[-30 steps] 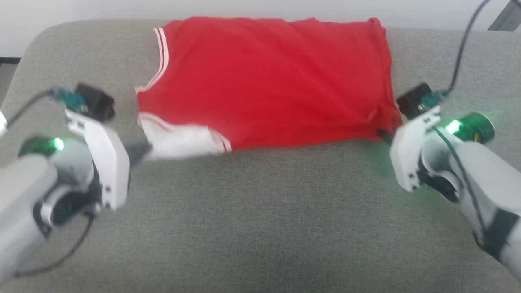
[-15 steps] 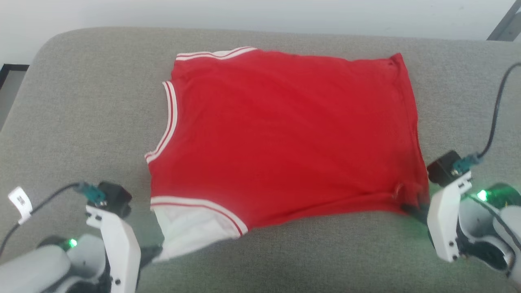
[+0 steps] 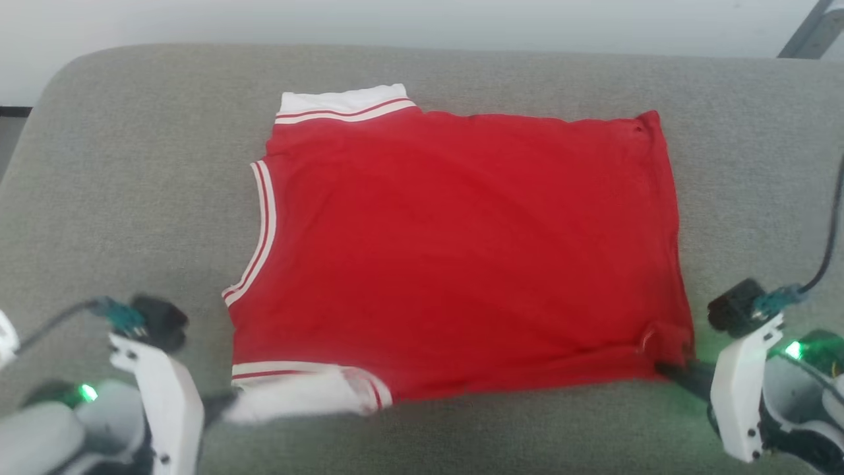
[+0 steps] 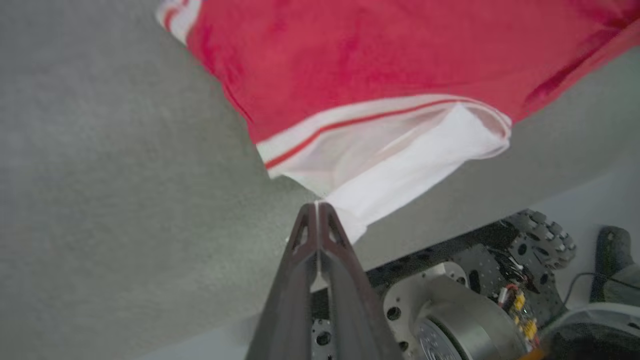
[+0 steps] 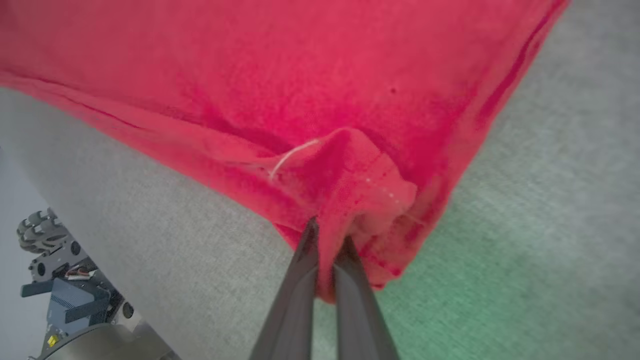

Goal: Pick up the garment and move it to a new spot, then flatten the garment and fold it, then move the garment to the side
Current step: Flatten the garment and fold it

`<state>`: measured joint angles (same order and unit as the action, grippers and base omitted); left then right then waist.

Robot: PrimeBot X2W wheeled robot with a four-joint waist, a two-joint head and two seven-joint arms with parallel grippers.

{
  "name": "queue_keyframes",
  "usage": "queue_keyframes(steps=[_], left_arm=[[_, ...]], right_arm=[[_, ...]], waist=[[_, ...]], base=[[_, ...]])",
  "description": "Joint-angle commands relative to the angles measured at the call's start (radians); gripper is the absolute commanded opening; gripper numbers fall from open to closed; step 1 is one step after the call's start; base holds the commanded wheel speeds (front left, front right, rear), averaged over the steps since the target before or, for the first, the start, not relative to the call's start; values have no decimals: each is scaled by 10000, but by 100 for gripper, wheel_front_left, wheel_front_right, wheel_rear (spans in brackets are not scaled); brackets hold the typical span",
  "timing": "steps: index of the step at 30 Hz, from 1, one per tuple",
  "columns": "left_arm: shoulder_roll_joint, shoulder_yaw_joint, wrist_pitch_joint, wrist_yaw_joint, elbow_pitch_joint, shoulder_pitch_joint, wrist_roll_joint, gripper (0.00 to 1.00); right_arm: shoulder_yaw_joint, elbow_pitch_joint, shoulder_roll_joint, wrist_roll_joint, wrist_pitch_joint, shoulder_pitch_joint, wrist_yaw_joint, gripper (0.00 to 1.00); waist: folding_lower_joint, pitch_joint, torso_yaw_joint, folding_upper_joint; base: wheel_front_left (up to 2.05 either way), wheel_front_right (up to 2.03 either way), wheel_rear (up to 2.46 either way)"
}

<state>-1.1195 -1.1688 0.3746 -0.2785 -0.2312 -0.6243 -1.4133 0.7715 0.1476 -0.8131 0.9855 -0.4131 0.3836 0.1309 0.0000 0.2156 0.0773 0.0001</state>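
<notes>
On the grey padded surface [image 3: 99, 165] the garment [image 3: 461, 251] lay spread nearly flat. The left gripper [image 3: 223, 407] was clamped on its white sleeve [image 3: 297, 402] and the right gripper [image 3: 667, 371] pinched the red hem corner (bunched there), presumably to stretch the near edge smooth.
</notes>
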Motion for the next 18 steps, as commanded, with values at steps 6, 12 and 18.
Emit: queue_keyframes(steps=[6,12,18], left_arm=[[-288,614,-413,377,474,-1394,1317,0],[183,914,-452,1055,1751,-2552,2189,0],[1195,1051,-680,1956,3733,-3508,2522,0]], right_arm=[[-1109,25,469,-1043,396,454,-1,0],[-1860,507,1340,-2190,406,1207,-2,0],[-2015,1222,2312,-3158,208,2000,-1,0]], waist=[[0,120,-330,-1],[0,410,-587,-1],[0,791,-779,-1]], base=[[0,0,0],[0,0,0],[0,0,0]])
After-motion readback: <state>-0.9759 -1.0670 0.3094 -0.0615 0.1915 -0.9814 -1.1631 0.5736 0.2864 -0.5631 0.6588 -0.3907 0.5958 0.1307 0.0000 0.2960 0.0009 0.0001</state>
